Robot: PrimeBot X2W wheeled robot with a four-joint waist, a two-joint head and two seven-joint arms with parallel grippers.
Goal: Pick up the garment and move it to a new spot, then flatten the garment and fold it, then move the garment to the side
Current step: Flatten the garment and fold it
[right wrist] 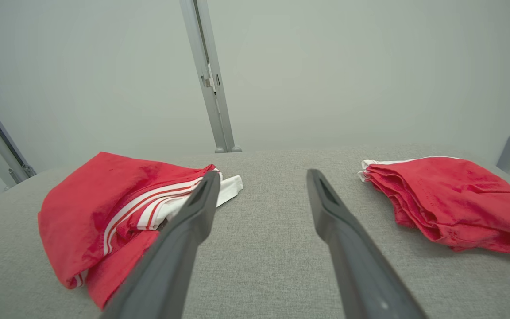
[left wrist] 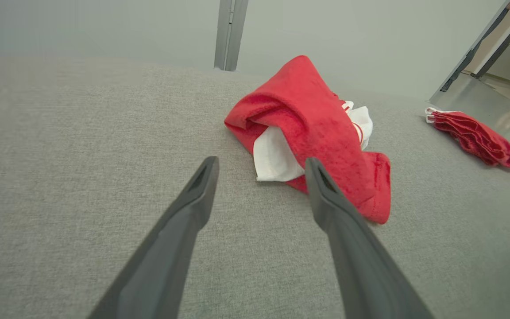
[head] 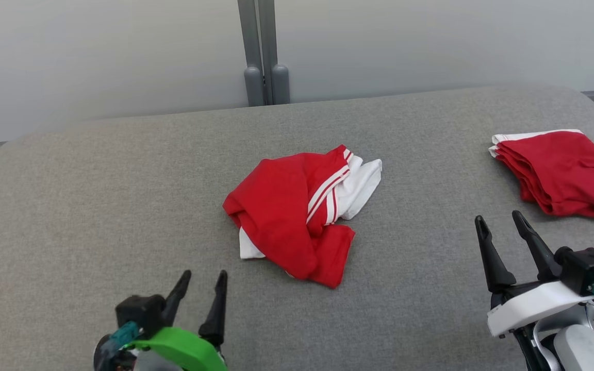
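Red-and-white garment [head: 297, 216] lies crumpled on the surface [head: 96, 180], at 1 o'clock from the left end effector [head: 205, 275]; it and the right end effector [head: 499, 216] gape, empty. Soft, light, floppy, I'd guess; pinch the bunched red fold at its 9 o'clock.

The garment [head: 276, 206] is red with white stripes and white panels. It lies crumpled in a heap near the middle of the grey surface [head: 96, 206]
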